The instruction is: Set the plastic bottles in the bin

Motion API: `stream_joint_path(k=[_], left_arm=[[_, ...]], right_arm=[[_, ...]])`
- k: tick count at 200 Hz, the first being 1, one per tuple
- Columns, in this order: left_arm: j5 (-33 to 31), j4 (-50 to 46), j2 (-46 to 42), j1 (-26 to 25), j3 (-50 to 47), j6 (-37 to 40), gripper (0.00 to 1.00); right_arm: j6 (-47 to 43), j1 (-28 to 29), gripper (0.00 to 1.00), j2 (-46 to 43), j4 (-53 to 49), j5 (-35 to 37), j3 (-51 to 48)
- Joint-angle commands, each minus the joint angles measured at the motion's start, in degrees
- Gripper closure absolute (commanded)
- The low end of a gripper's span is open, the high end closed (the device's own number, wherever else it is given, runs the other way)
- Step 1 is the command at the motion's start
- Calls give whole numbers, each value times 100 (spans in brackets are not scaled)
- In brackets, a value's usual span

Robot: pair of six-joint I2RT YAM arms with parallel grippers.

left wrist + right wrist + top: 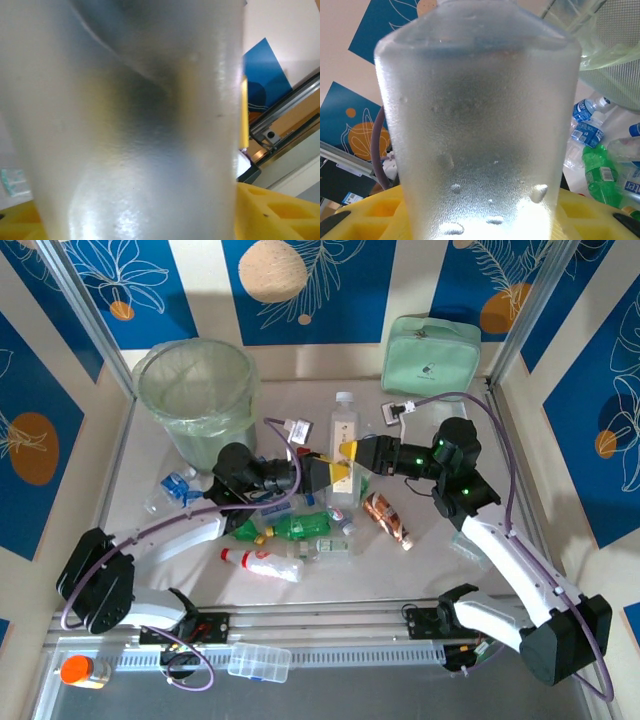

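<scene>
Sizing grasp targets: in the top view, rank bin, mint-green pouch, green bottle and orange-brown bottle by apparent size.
Largest: bin
Next: mint-green pouch
Smallest: green bottle and orange-brown bottle, which look alike, so unranked.

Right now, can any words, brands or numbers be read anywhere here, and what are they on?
No text can be read plainly.
blue-labelled bottles: white print on the labels, too blurred to read.
green bottle: white label with fine print, too small to read.
tall clear bottle: pale label, too small to read.
white bottle: reddish print, too small to read.
mint-green pouch: small dark mark, too small to read.
</scene>
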Motion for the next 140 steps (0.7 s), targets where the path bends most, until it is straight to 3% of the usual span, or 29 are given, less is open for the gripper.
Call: stream_joint_path(k=[1, 29, 43, 53, 71, 86, 140], left_arm=[[199, -259, -260, 16, 170, 457, 42], [239, -463, -309, 15, 220, 597, 55], [239, -570, -331, 16, 256, 649, 56], [217, -733, -377, 16, 299, 732, 56], [111, -1240, -512, 29, 405, 1017, 57], [-69, -1820, -656, 83, 509, 1333, 60], [-1224, -4169, -1334, 847, 1110, 2384, 87]], right_arm=[[-26, -19, 54, -55, 3, 154, -92], [-97, -2, 54, -55, -101, 214, -81], [-157, 7, 53, -56, -192, 226, -62], [-232, -2, 45, -72, -300, 237, -31], [-463, -19, 19, -196, -638, 326, 73], [-646, -108, 9, -353, -975, 403, 190], [-1368, -726, 6, -991, -2422, 759, 586]])
